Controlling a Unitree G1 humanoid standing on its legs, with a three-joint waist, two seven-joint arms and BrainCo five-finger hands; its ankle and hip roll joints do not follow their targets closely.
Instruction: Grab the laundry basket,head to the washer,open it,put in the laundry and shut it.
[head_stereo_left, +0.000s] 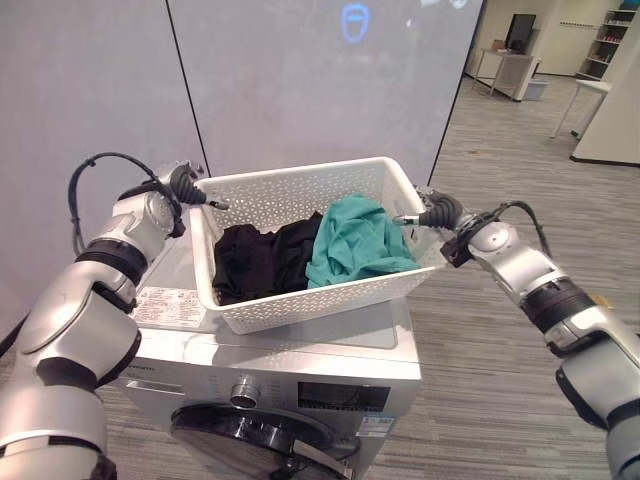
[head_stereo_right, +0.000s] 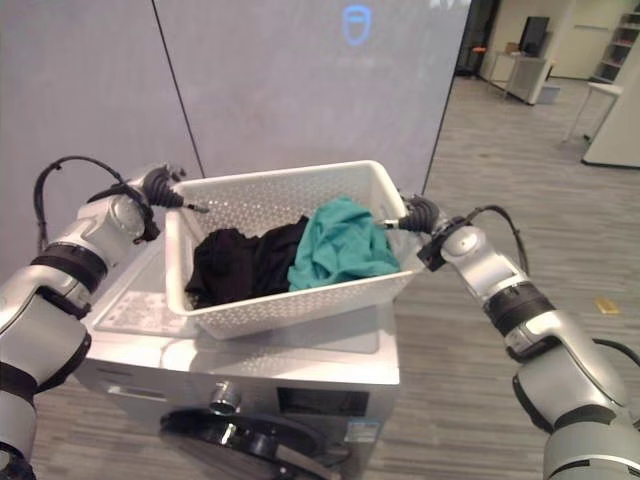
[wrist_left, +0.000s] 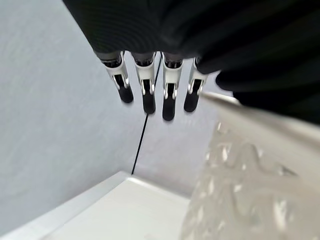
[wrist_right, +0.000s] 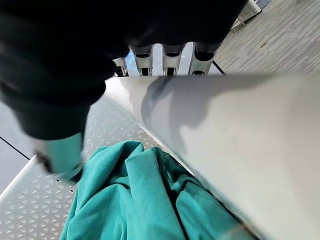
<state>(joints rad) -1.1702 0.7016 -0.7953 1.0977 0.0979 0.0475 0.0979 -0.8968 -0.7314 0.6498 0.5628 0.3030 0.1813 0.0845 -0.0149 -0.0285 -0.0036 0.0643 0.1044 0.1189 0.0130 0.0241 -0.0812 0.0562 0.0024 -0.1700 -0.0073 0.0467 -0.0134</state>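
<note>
A white perforated laundry basket (head_stereo_left: 300, 181) rests on top of the washer (head_stereo_left: 330, 347). Inside it lie a black garment (head_stereo_left: 255, 260) and a teal garment (head_stereo_left: 355, 245). My left hand (head_stereo_left: 185, 188) is at the basket's left rim; its fingers (wrist_left: 145, 87) are straight, outside the wall and apart from it. At the right rim my right hand (head_stereo_left: 435, 213) is open: the thumb (wrist_right: 65, 155) reaches inside above the teal garment (wrist_right: 140, 200) and the fingers go under the rim (wrist_right: 225, 140). The washer's round door (head_stereo_left: 260, 435) is open.
A grey panel wall (head_stereo_left: 300, 80) stands right behind the washer. Wood-look floor (head_stereo_left: 520, 180) stretches to the right, with desks and shelves (head_stereo_left: 515, 60) far back. The washer's control knob (head_stereo_left: 243, 392) faces me at the front.
</note>
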